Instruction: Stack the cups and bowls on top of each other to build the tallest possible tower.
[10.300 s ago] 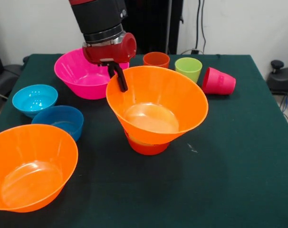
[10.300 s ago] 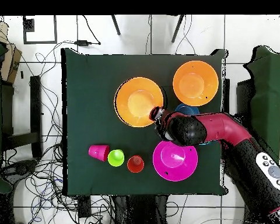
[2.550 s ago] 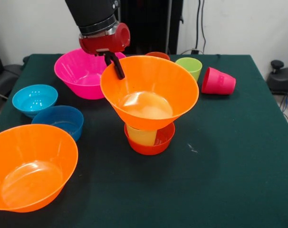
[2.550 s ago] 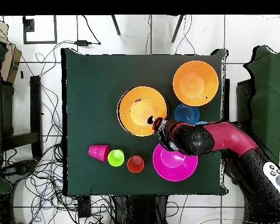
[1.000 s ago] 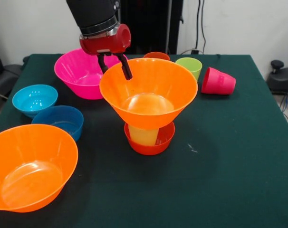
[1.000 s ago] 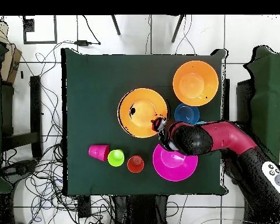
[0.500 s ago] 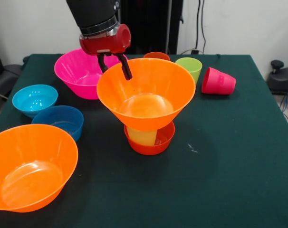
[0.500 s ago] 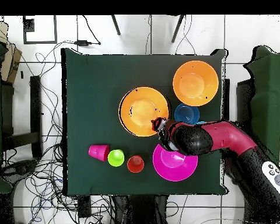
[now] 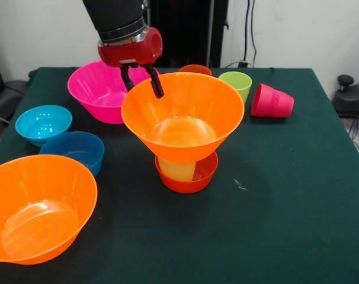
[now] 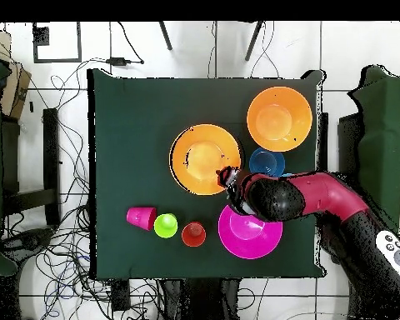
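A large orange bowl (image 9: 182,121) sits on a pale yellow cup (image 9: 178,170), which stands in a small red-orange bowl (image 9: 188,182) mid-table. My gripper (image 9: 142,84) is open at this bowl's back-left rim, one finger inside and one outside. From above, the gripper (image 10: 227,177) is at the edge of the stacked bowl (image 10: 205,158). The second large orange bowl (image 9: 37,207), magenta bowl (image 9: 99,92), light blue bowl (image 9: 43,123) and darker blue bowl (image 9: 76,151) stand on the left. An orange cup (image 9: 195,71) and a green cup (image 9: 235,84) stand upright behind; a red-pink cup (image 9: 272,102) lies on its side.
The dark green table (image 9: 286,207) ends close to the second orange bowl at the front left. In the overhead view my arm (image 10: 320,196) crosses over the magenta bowl (image 10: 250,232) and covers part of the blue bowl (image 10: 267,162).
The gripper, shut on the orange bowl's rim 2.5 s ago, has opened. The bowl has settled on the yellow cup and shifted slightly left.
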Controlling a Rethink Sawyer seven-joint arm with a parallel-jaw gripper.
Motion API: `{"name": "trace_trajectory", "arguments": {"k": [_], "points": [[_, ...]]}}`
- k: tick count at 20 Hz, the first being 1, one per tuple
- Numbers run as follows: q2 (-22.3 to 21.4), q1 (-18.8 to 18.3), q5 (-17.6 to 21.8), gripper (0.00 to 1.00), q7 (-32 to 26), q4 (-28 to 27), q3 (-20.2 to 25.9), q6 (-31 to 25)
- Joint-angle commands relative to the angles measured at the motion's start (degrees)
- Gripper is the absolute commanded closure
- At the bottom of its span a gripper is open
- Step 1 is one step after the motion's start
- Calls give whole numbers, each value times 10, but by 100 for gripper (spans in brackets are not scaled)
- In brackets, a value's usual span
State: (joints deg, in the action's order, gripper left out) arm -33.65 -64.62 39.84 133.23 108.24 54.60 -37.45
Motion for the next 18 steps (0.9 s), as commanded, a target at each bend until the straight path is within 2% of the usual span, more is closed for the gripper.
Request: {"name": "trace_trajectory", "arguments": {"k": [1, 7, 18], "points": [[-52, 14, -21, 0, -140, -27, 31, -57], [-93, 17, -42, 0, -146, -37, 33, -85], [-94, 22, -42, 0, -136, -30, 25, -72]]}}
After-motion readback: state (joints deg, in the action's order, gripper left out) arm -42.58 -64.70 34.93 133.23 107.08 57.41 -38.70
